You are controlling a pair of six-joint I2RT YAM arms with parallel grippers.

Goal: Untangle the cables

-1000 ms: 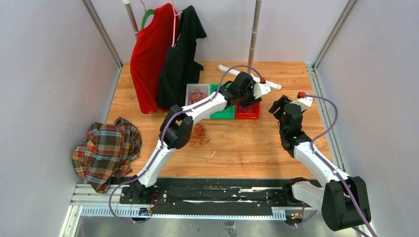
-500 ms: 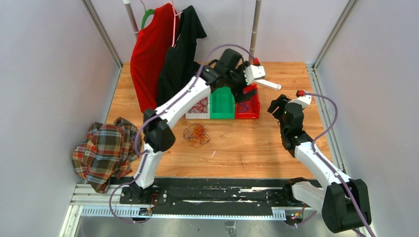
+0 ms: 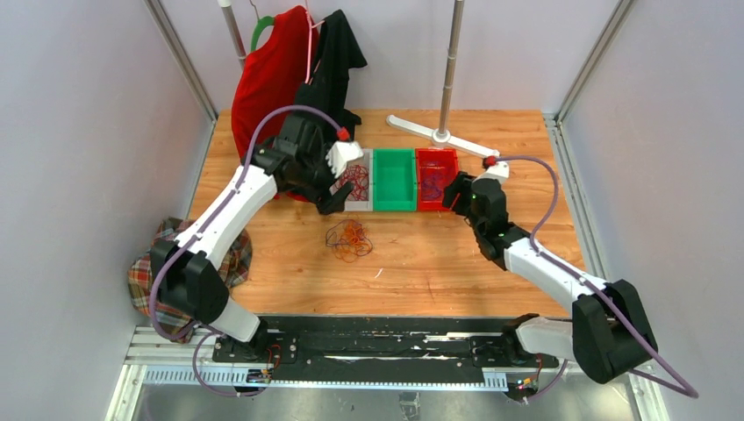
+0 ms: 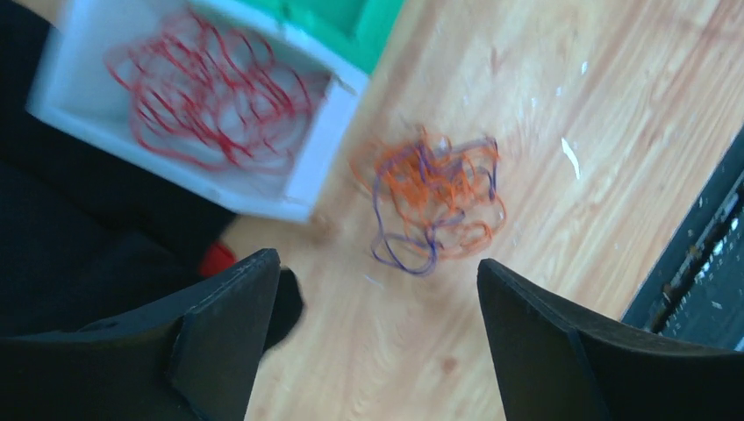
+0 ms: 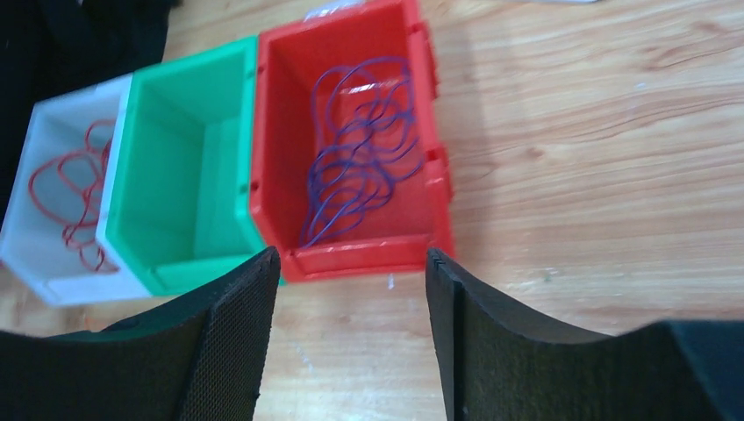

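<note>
Two tangled cables (image 4: 434, 206) lie beside the white bin (image 4: 320, 145).

Black-fingered left gripper (image 4: 375, 267); just beyond its fingertips, an orange-and-purple tangle (image 4: 434, 197) on the pale honey, wood-grained table (image 4: 526, 105). Further ahead and to its left, red cable (image 4: 202, 96) in a white bin (image 4: 316, 167). Black-fingered right gripper (image 5: 351, 259) too; straight ahead of it, purple cable (image 5: 360, 158) in a red bin (image 5: 281, 140), with a green bin (image 5: 175, 175) to its left. Well behind the left gripper, a plaid shirt (image 3: 189, 259) in red, green and dark checks.
</note>
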